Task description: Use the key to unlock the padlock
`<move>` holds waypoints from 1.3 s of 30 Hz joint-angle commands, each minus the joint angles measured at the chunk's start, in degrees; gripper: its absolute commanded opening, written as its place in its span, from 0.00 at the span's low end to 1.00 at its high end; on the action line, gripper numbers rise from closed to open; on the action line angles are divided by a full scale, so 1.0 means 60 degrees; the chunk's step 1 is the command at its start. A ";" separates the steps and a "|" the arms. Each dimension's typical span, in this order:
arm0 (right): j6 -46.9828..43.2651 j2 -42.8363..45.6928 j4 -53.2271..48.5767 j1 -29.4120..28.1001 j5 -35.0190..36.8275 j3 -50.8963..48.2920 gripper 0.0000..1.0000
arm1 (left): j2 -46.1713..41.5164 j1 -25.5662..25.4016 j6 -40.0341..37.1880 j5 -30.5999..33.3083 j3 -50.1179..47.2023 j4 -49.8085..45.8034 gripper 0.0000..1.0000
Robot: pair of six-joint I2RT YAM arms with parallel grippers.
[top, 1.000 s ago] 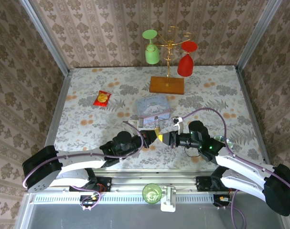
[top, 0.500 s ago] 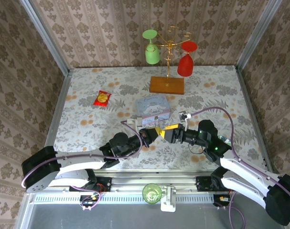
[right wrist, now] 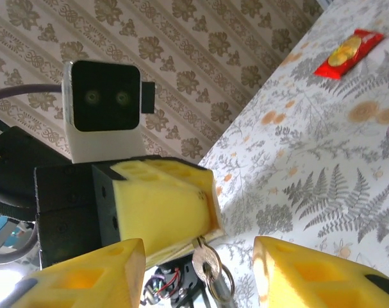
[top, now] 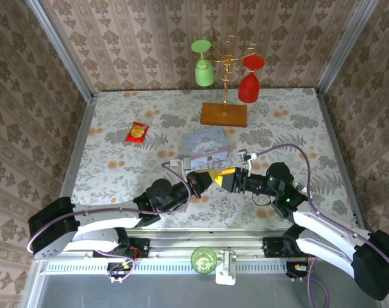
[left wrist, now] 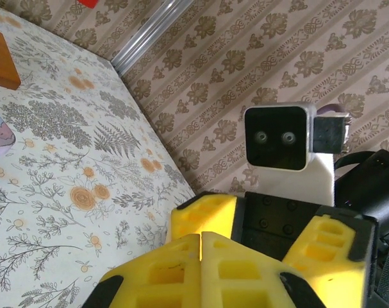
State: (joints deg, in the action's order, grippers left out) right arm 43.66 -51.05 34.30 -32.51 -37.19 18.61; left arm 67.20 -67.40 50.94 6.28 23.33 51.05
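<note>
Floral tablecloth (top: 117, 160), damask-papered walls (top: 130, 38). The left gripper (right wrist: 165, 205) — yellow foam pads pinched together — dangles a round-headed silver key (right wrist: 207, 262); the padlock's place cannot be told. The right gripper (right wrist: 197, 273) holds its blocky pads apart, flanking the key.

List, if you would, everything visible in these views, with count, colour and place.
table: one, floral, under everything
snack packet: one, red and yellow, far left
tin: one, pale blue, centre of table
rack: one, gold wire on wooden base, far centre
green glass: one, hanging upside down on rack
red glass: one, hanging upside down on rack
cup: one, green, near rail between arm bases
key: one, silver, on a ring, at fingertips of left gripper
left gripper: one, yellow fingers, shut
right gripper: one, yellow fingers, open either side of key
</note>
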 commanded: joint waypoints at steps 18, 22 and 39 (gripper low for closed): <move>0.0928 -0.0574 0.1880 -0.0001 -0.0611 -0.0419 0.26 | -0.0199 -0.0061 -0.0509 0.0373 0.0242 0.0560 0.00; 0.0996 -0.0560 0.2040 0.0001 -0.0621 -0.0407 0.21 | -0.0155 -0.0061 -0.0528 0.0216 0.0334 0.0399 0.00; 0.1347 -0.0619 0.2466 -0.0029 -0.0559 -0.0493 0.14 | 0.0210 -0.0077 -0.0336 0.0258 0.0004 0.1201 0.00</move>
State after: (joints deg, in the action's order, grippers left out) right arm 51.64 -54.83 46.50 -32.29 -39.44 16.21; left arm 67.94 -67.48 49.23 7.77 23.29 56.21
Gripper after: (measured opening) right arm 0.140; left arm 0.063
